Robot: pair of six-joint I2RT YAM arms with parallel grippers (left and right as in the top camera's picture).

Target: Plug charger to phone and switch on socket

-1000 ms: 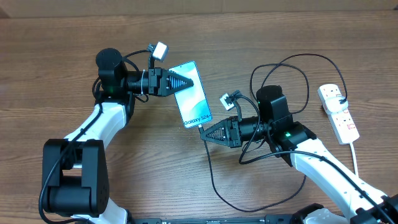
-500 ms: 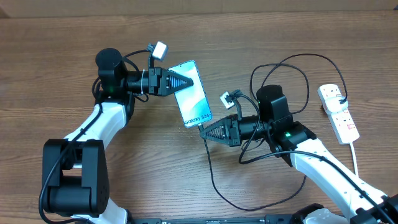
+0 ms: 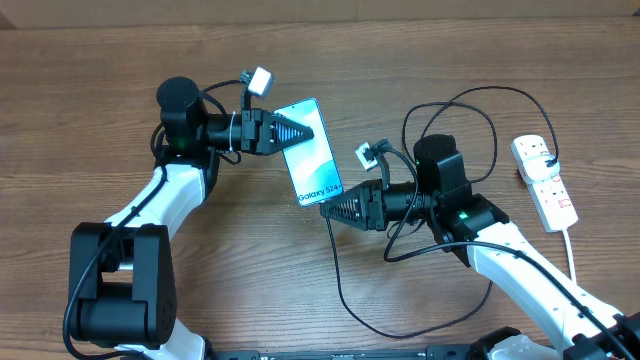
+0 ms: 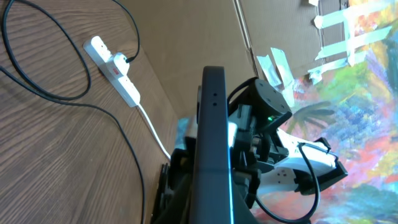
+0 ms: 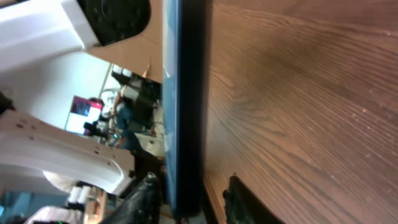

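The wooden surface [image 3: 100,90] fills the frame, with the white socket [image 3: 543,180] at the right edge. The phone [image 3: 312,150] is at upper centre, its top end clamped in the closed left end effector [image 3: 300,131]. The charger [image 3: 338,280] trails below. The right end effector [image 3: 326,210], fingers partly apart, straddles the phone's lower end without gripping.

- left arm reaches rightward from the table's left side, wrist level; left claw [image 3: 300,133] clamped on the phone's [image 3: 315,165] far half
- right arm reaches leftward from the near right corner; right claw [image 3: 330,211] parted, fingers [image 5: 147,194] astride the phone's near end
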